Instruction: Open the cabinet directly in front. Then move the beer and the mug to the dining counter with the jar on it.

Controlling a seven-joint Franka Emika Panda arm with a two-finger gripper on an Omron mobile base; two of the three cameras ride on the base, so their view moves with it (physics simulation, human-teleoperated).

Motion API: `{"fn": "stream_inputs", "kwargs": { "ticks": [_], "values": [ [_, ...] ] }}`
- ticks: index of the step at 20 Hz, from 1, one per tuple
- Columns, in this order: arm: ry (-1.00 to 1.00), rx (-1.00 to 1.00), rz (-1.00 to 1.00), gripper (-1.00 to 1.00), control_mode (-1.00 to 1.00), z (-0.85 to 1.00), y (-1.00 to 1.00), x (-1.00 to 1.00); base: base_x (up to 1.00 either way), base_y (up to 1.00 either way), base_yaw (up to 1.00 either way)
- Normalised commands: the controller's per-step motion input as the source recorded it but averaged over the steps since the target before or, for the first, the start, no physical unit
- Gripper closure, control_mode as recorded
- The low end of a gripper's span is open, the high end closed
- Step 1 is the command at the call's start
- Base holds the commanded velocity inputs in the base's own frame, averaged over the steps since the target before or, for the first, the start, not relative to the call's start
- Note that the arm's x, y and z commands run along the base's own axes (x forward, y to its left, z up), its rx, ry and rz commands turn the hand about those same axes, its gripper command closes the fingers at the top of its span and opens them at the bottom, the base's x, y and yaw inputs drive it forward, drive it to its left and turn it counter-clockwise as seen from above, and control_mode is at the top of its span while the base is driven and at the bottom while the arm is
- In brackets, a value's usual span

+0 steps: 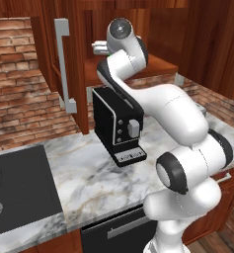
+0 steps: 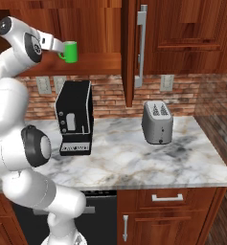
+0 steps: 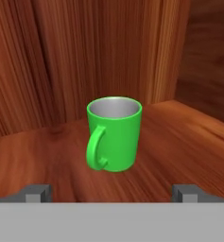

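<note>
My gripper is spread as wide as it goes and holds nothing; the two fingertips rise at the bottom of the hand view with a broad gap between them. The mug lies straight ahead at twelve o'clock, centred in that gap but apart from both tips. It stands upright on the shelf of the cabinet, long axis vertical, mouth up, and I see nothing inside it. Its handle points toward me, slightly to seven o'clock of the body. From the right base view, the mug sits just beyond my hand at three o'clock, with the open cabinet door farther that way. I judge a straight advance would bracket the body, though the handle may meet my left tip first.
</note>
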Motion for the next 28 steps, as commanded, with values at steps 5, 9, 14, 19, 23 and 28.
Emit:
{"fn": "stream_inputs", "kwargs": {
  "ticks": [5,9,14,19,23,28],
  "values": [
    [0.00,0.00,0.00,-1.00,-1.00,-0.10,0.00,0.29,0.00,0.00,0.00],
    [0.00,0.00,0.00,-1.00,-1.00,-0.03,0.00,0.29,0.00,0.00,0.00],
    [0.03,0.00,0.00,-1.00,-1.00,0.00,0.03,0.32,0.00,0.00,0.00],
    [0.07,0.00,0.00,-1.00,-1.00,0.00,0.07,0.31,0.00,0.00,0.00],
    [0.08,0.00,0.00,-1.00,-1.00,0.00,0.08,0.21,0.00,0.00,0.00],
    [0.02,0.00,0.00,-1.00,-1.00,0.00,0.05,0.17,0.00,0.00,0.00]
  ]
}}
